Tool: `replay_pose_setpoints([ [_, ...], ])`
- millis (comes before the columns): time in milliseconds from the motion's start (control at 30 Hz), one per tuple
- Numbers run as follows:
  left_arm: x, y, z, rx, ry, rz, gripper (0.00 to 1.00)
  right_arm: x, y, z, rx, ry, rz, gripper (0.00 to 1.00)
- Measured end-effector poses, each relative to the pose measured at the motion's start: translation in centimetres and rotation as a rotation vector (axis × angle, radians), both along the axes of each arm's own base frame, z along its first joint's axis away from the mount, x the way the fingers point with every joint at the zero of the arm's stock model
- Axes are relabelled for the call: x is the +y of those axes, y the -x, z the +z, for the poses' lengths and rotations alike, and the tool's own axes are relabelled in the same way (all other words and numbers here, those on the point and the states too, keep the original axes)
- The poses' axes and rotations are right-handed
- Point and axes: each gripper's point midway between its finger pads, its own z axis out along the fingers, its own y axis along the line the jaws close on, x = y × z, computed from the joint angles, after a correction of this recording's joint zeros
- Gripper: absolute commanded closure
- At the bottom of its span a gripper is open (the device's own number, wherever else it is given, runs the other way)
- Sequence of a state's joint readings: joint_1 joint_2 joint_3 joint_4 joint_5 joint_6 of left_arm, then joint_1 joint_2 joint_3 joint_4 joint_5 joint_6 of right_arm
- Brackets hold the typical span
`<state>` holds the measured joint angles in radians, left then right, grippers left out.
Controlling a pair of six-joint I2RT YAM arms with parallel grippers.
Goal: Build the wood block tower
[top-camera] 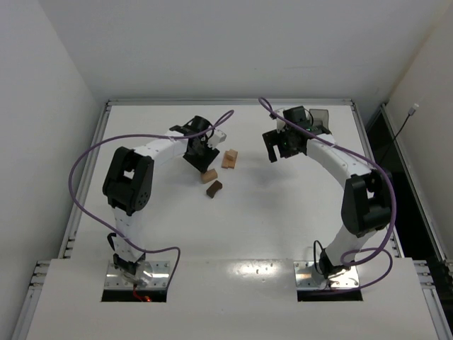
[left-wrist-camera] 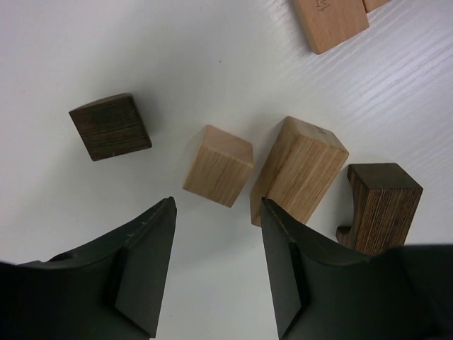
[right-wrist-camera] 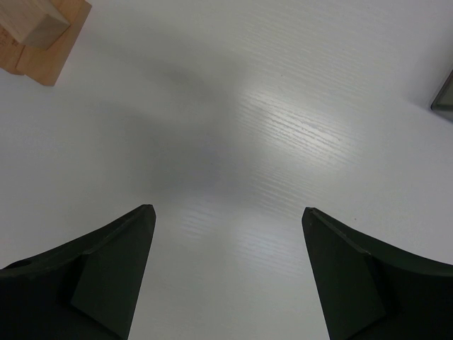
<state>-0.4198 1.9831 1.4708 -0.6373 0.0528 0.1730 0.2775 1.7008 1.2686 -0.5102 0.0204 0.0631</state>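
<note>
Wood blocks [top-camera: 209, 175] are mostly lying loose on the table [top-camera: 283, 212], so the build is looking barely begun: the only start of a tower [right-wrist-camera: 35, 32] is showing at the upper left corner of the right wrist view, where one pale piece seems to be sitting on a flatter tan one, with no dark piece on top. In the left wrist view a dark cube [left-wrist-camera: 111, 127], a tan cube [left-wrist-camera: 218, 166], a tan bar [left-wrist-camera: 299, 170] and a dark notched piece [left-wrist-camera: 382, 209] are all resting singly, the last three close together. The left gripper [left-wrist-camera: 216, 262] is hovering over them with jaws apart and gripping nothing, the tan cube lying just ahead of the gap. The right gripper [right-wrist-camera: 226, 276] is hanging wide open over bare table, holding nothing, with the tray [right-wrist-camera: 444, 92] off to its side. Nearly all the stacking, I judge, is waiting to be done
</note>
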Motion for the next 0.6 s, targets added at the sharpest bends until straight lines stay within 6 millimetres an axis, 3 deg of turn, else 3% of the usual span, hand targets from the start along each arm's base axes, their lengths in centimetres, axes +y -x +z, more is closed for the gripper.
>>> replay_pose_setpoints([
  [333, -0.1, -1.4, -0.1, -0.019, 0.007, -0.046, 0.52, 0.1, 0.0, 0.0, 0.002, -0.004, 0.003, 0.18],
  [600, 0.1, -1.4, -1.8, 0.021, 0.003, -0.045, 0.52, 0.1, 0.1, -0.5, 0.014, -0.002, 0.004, 0.18],
])
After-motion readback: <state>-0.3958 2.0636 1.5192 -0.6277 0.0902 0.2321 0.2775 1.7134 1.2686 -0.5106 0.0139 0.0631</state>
